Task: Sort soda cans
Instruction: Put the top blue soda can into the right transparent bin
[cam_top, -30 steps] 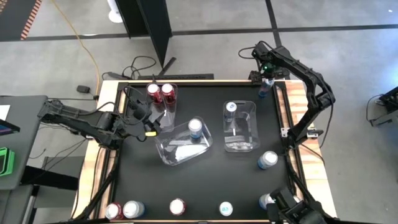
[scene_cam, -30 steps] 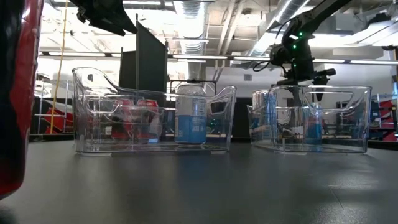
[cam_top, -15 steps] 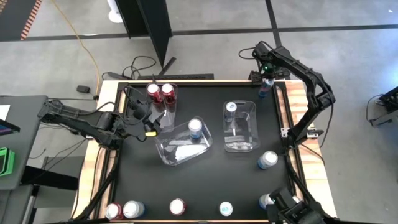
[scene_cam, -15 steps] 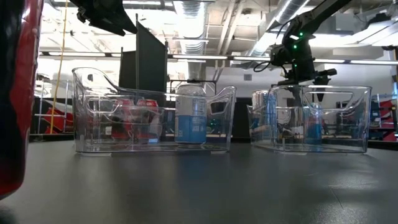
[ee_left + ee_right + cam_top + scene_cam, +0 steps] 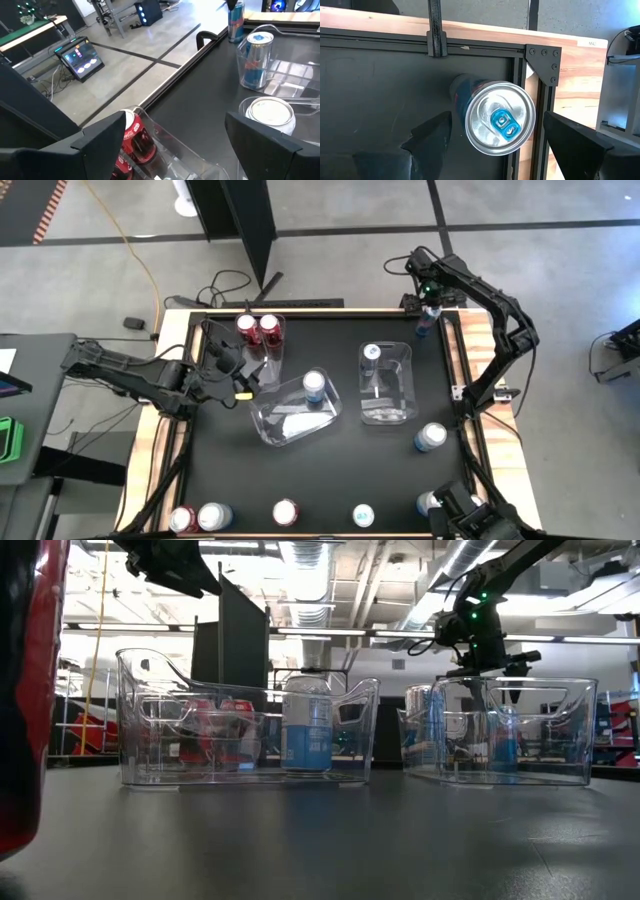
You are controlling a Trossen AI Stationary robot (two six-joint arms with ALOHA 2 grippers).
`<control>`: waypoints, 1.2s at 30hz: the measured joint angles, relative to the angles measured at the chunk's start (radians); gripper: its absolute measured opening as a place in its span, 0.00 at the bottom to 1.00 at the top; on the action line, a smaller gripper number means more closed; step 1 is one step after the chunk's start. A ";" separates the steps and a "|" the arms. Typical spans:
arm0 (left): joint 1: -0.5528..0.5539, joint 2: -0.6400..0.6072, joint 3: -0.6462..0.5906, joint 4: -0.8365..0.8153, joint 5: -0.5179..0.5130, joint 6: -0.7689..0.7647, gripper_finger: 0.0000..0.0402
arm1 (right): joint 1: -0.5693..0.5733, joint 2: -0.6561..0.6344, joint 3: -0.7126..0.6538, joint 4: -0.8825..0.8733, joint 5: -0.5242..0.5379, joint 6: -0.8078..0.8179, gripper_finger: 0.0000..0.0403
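Note:
My right gripper hangs open at the table's far right corner, pointing steeply down over a slim dark blue soda can that stands upright on the mat. Its fingers stand on either side of the can's silver top, apart from it. My left gripper is open and holds nothing, raised beside the far-left clear bin, where two red cans stand. A silver-white can stands in the tilted middle bin. A blue can stands in the right bin.
Loose cans stand on the mat: one near the right edge and several along the near edge. A red can stands close in front of the low camera. A wooden frame borders the mat at the far right corner.

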 joint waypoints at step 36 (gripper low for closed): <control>0.000 0.000 0.000 -0.003 0.000 0.002 0.84 | 0.000 0.000 0.000 0.013 0.000 0.007 0.83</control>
